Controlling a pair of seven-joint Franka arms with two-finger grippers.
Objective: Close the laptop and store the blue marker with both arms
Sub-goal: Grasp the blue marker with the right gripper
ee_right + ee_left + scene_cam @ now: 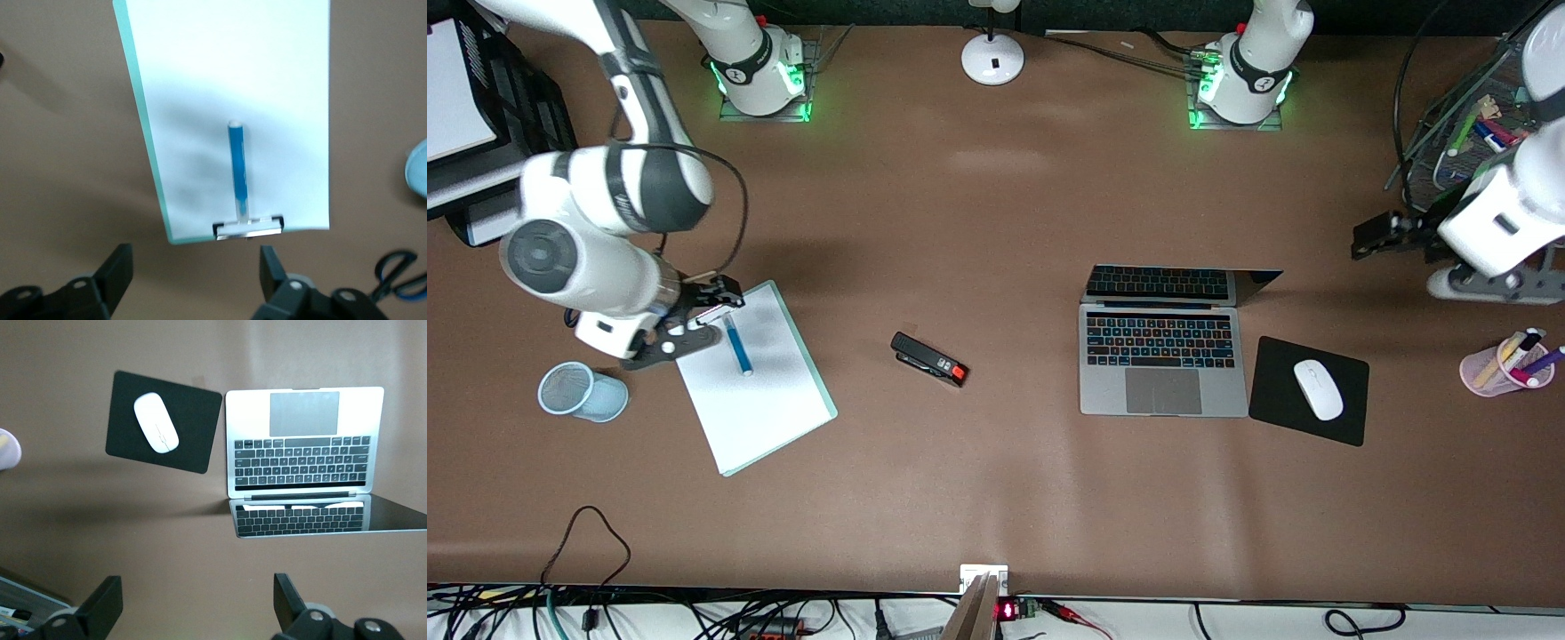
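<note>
The laptop [1163, 356] stands open toward the left arm's end of the table, keys lit, its lid tilted back toward the robots. It also shows in the left wrist view [303, 447]. The blue marker [739, 347] lies on a white clipboard [765, 400] toward the right arm's end. In the right wrist view the marker [238, 170] lies lengthwise, one end by the metal clip. My right gripper [710, 311] is open and empty over the clipboard's clip end [195, 273]. My left gripper [1369, 238] is open and empty over bare table beside the laptop's lid [197, 607].
A black mouse pad [1272, 373] with a white mouse [1318, 388] lies beside the laptop. A black stapler [929, 358] lies mid-table. A blue mesh cup [583, 391] stands upright beside the clipboard. A pink pen cup [1507, 364] and a wire organiser [1458, 133] stand at the left arm's end.
</note>
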